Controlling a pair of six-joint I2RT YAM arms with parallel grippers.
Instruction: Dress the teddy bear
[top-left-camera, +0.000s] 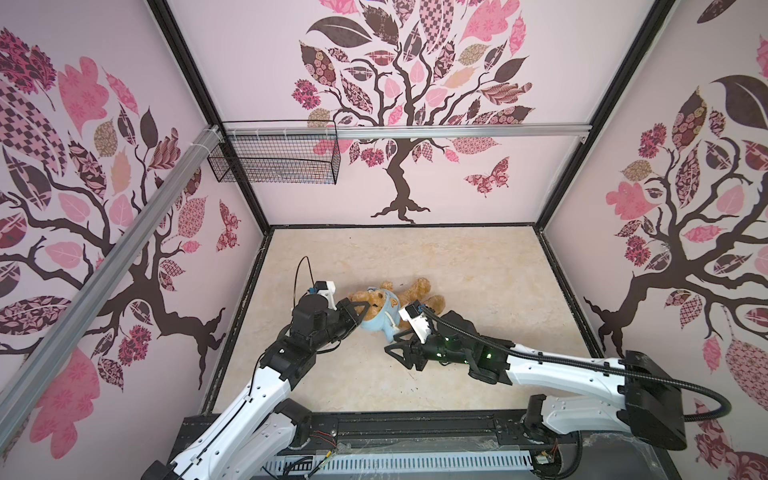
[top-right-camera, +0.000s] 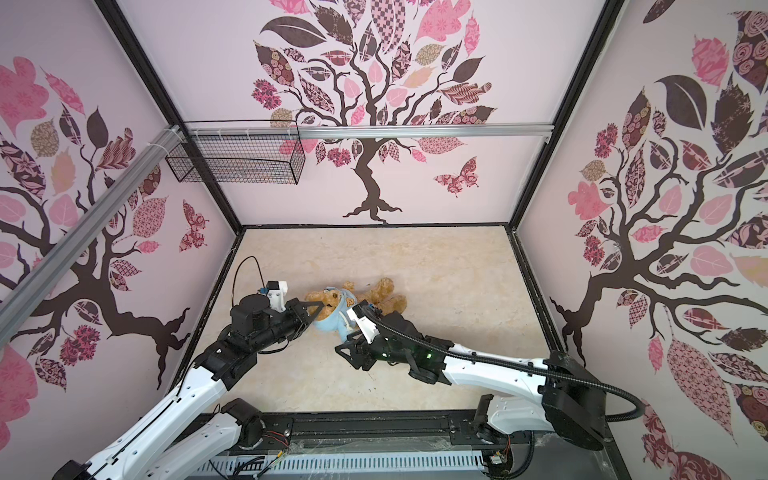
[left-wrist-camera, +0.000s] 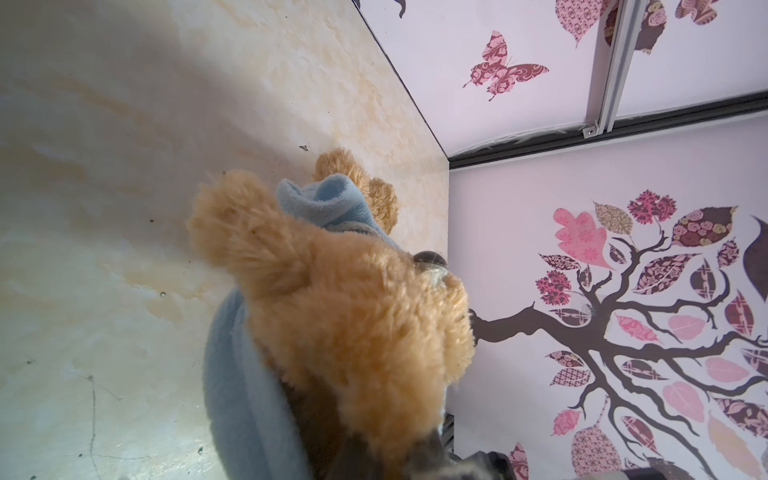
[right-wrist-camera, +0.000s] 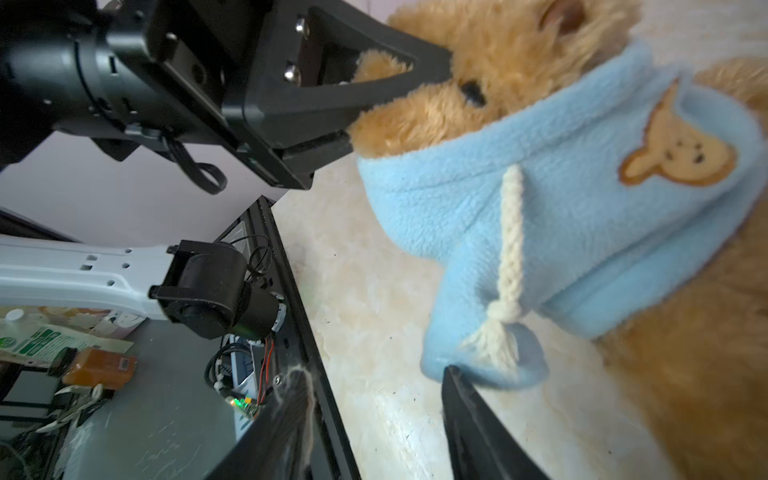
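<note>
The teddy bear (top-left-camera: 409, 293) is held up by its head end over mid-table in both top views, golden-brown and shaggy, head toward the left arm. A light-blue shirt (top-left-camera: 380, 322) with an orange bear-face print (right-wrist-camera: 677, 156) is bunched around its neck and chest, one sleeve and a cream cord (right-wrist-camera: 509, 249) hanging loose. My left gripper (top-left-camera: 365, 308) is shut on the bear's ear; fur (left-wrist-camera: 353, 316) fills the left wrist view and hides the jaws. My right gripper (top-left-camera: 394, 351) stands open well above the table beside the shirt. One of its fingertips (right-wrist-camera: 451, 374) touches the sleeve end, and nothing lies between its fingers.
The beige marbled table (top-left-camera: 478, 291) is boxed in by patterned walls on three sides. A black wire basket (top-left-camera: 274, 156) hangs from the rail at the back left. A black frame edge (right-wrist-camera: 299, 291) runs along the front, with wiring and an amber bottle (right-wrist-camera: 99, 368) beyond it.
</note>
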